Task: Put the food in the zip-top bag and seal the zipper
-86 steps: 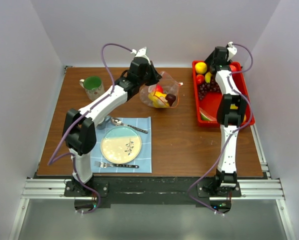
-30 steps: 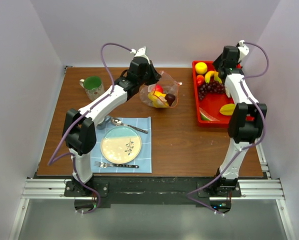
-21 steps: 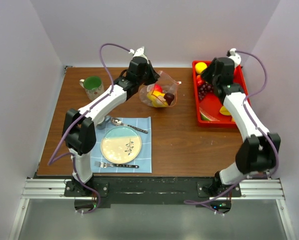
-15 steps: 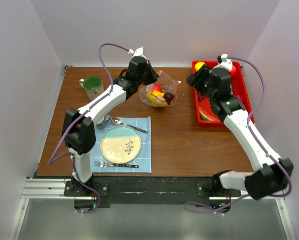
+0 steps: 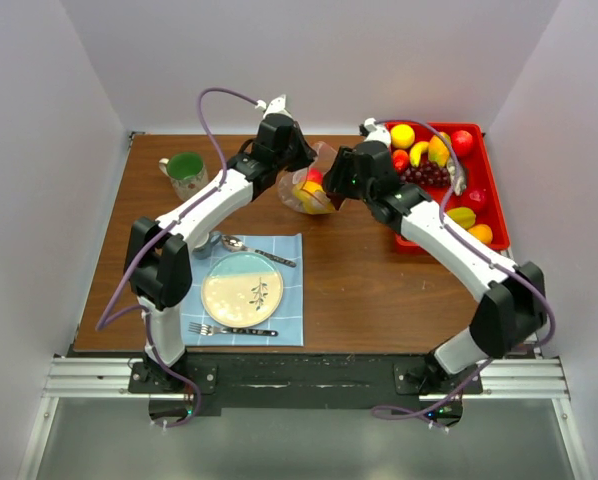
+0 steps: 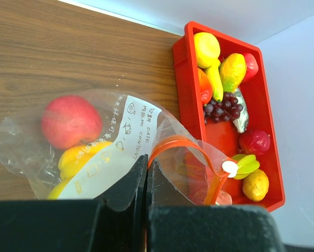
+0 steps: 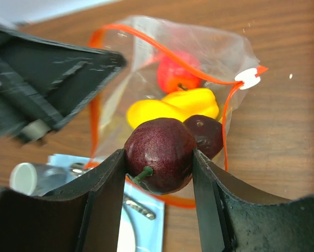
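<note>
The clear zip-top bag (image 5: 321,186) lies at the table's back middle, its mouth held open. My left gripper (image 5: 297,160) is shut on the bag's edge (image 6: 146,167) beside the orange-red zipper (image 6: 183,144). Inside the bag are a red fruit (image 7: 179,73), a yellow piece (image 7: 173,107) and a dark purple one (image 7: 205,134). My right gripper (image 7: 159,157) is shut on a dark purple-red round fruit (image 7: 162,149) just above the bag's mouth. It also shows in the top view (image 5: 341,180). More food, including a lemon (image 5: 403,135) and grapes (image 5: 426,175), lies in the red tray (image 5: 500,215).
A green mug (image 5: 186,175) stands at the back left. A plate (image 5: 241,288) sits on a blue cloth with a spoon (image 5: 257,250) and a fork (image 5: 229,329) near the front left. The zipper's white slider (image 7: 247,79) sits at the bag's right corner.
My right arm has swung left from the red tray to the bag's mouth, carrying the dark fruit. My left gripper has stayed on the bag's edge.
</note>
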Controlling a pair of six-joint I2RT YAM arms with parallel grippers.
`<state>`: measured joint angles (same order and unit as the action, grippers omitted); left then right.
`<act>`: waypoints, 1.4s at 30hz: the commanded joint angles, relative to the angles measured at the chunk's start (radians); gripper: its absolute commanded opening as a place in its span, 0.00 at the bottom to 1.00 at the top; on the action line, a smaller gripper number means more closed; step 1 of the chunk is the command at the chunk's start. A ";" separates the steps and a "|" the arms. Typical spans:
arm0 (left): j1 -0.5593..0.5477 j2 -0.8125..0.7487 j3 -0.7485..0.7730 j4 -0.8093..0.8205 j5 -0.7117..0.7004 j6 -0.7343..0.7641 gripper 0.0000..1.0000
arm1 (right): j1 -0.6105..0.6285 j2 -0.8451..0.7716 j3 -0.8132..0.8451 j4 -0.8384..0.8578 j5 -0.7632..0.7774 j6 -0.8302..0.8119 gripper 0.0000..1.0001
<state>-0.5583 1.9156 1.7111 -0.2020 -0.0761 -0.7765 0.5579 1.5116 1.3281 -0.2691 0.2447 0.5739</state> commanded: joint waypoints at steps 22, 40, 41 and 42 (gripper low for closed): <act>0.017 -0.024 0.019 0.015 -0.014 0.002 0.00 | 0.002 -0.099 -0.081 -0.113 0.085 -0.002 0.63; 0.020 -0.050 0.016 -0.036 -0.014 0.133 0.00 | -0.003 0.081 0.178 -0.161 0.125 -0.017 0.00; 0.023 -0.046 0.034 -0.046 -0.016 0.160 0.00 | -0.010 0.102 0.234 -0.182 0.131 -0.049 0.00; 0.026 -0.043 0.045 -0.060 -0.020 0.180 0.00 | -0.013 0.116 0.350 -0.202 0.131 -0.063 0.00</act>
<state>-0.5499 1.9152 1.7111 -0.2253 -0.0822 -0.7162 0.5564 1.6142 1.3796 -0.4202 0.3092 0.5949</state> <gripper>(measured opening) 0.021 0.012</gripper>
